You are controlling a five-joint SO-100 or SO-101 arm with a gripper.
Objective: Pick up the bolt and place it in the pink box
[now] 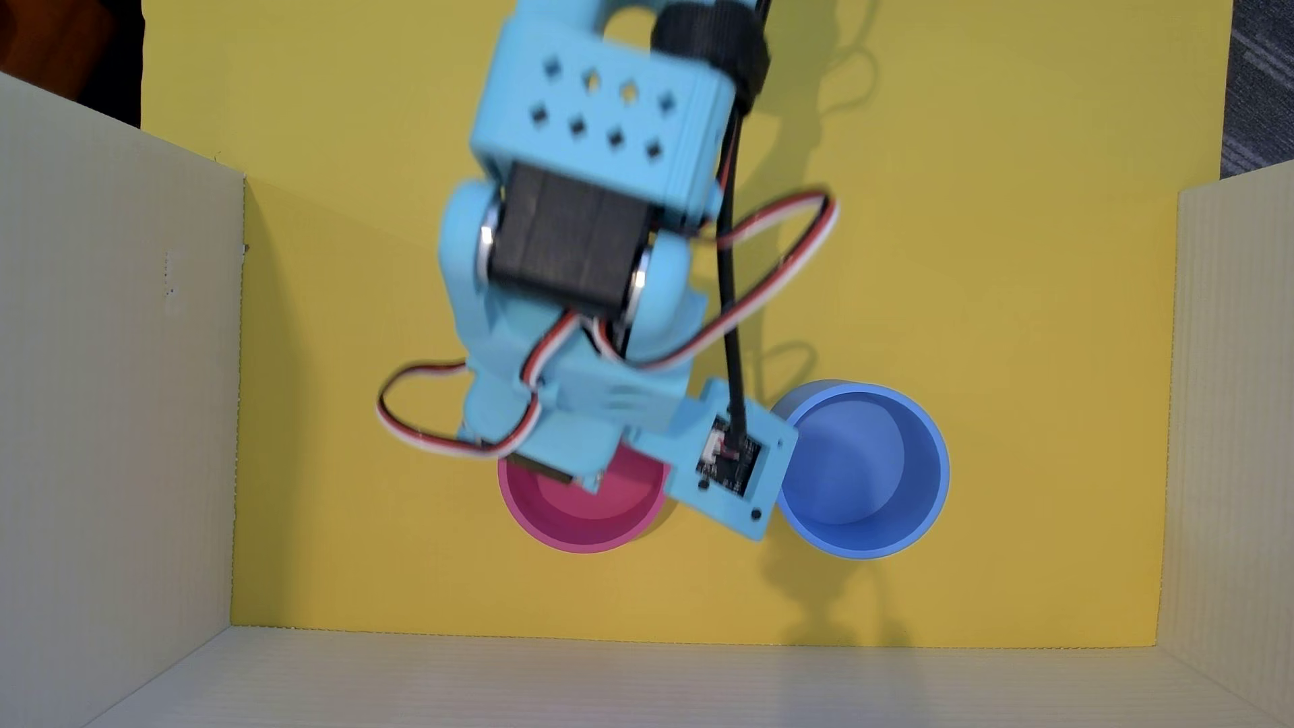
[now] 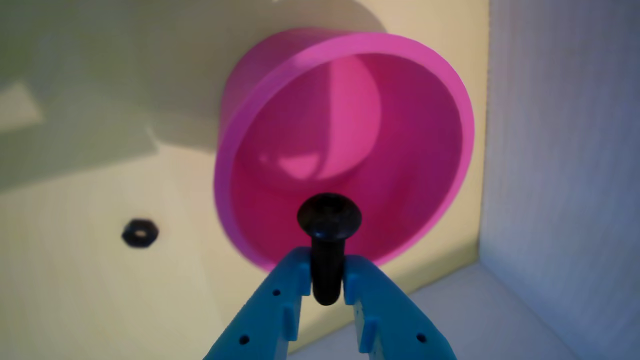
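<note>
Closest to the wrist camera, the two blue fingers [image 2: 280, 305] of the gripper [image 2: 326, 280] enter from the bottom edge and are clamped on the shaft of the bolt [image 2: 328, 220], whose rounded black head stands out past the fingertips. Both fingers are cut off by the lower frame edge, and the bolt's lower end sits in the narrow gap between them. From this view the bolt's head lies in front of the open mouth of the pink box [image 2: 345, 145], near its lower rim; how high it hangs above the cup cannot be judged.

From overhead, the gripper tips and the bolt are hidden under the arm [image 1: 588, 231], whose blurred blue body also covers the upper part of the pink box [image 1: 585, 514]. What shows of the cup's inside looks bare.

A small dark hex nut [image 2: 140, 233] lies on the yellow worktop [image 2: 75, 280] to the left of the pink box in the wrist view, apart from it; it is soft and out of focus. A blue cup [image 1: 865, 469] stands just right of the pink box in the overhead view, its left rim partly covered by the wrist camera mount [image 1: 728, 462]. Pale corrugated walls [image 1: 112, 392] fence the yellow worktop [image 1: 980, 280] on three sides.

The arm reaches down from the top of the overhead view, wrist bent over the pink box, with loose cables [image 1: 770, 280] looping beside it.
</note>
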